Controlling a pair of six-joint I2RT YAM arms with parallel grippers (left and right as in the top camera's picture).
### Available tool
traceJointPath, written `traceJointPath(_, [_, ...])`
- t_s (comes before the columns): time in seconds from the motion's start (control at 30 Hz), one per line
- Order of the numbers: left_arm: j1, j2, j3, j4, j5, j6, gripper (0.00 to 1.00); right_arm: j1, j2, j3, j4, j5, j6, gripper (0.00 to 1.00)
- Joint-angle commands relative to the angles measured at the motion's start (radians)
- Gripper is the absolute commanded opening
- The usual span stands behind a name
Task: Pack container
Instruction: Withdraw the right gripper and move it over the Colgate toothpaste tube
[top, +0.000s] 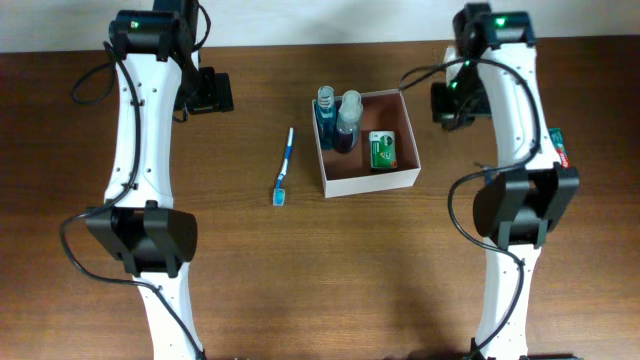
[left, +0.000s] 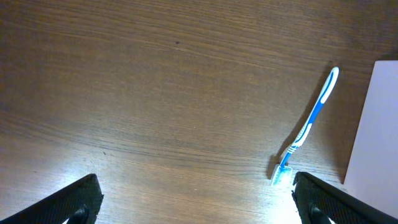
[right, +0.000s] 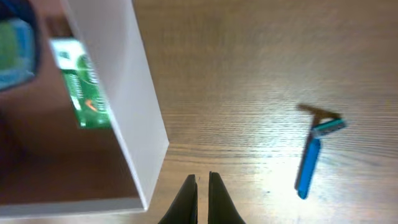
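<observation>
The overhead view is evenly and fairly brightly lit from above and sharp across the frame; the dark wooden table (top: 300, 290) carries only soft, faint shadows, and the white wall of the container (top: 372, 183) shows pale without glare. In the left wrist view a cold white patch of glare washes out the wood grain along the near edge and fades to dim brown toward the far right corner, while the toothbrush (left: 309, 124) stays in clear focus. The right wrist view is soft and blurred throughout, most at the left where the green packet (right: 84, 93) smears, with a pale sheen on the wood near the razor (right: 311, 158).
</observation>
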Motion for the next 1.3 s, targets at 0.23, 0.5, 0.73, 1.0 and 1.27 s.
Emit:
traceJointPath(0.23, [0.003, -0.008, -0.004, 0.002, 0.007, -0.009, 0.99, 0.039, -0.002, -0.150, 0.069, -0.120, -0.085, 0.04])
traceJointPath(0.5, [0.003, -0.008, -0.004, 0.002, 0.007, -0.009, 0.99, 0.072, -0.002, -0.153, 0.077, -0.154, -0.090, 0.04])
traceJointPath(0.73, [0.003, -0.008, -0.004, 0.002, 0.007, -0.009, 0.99, 0.080, -0.002, -0.153, 0.084, -0.192, -0.115, 0.04])
traceJointPath(1.0, [0.003, -0.008, -0.004, 0.002, 0.007, -0.009, 0.99, 0.055, -0.003, -0.153, 0.106, -0.065, -0.110, 0.06])
traceJointPath(1.27, [0.003, -0.008, -0.004, 0.002, 0.007, -0.009, 0.99, -0.072, -0.006, -0.135, 0.099, 0.040, -0.111, 0.24])
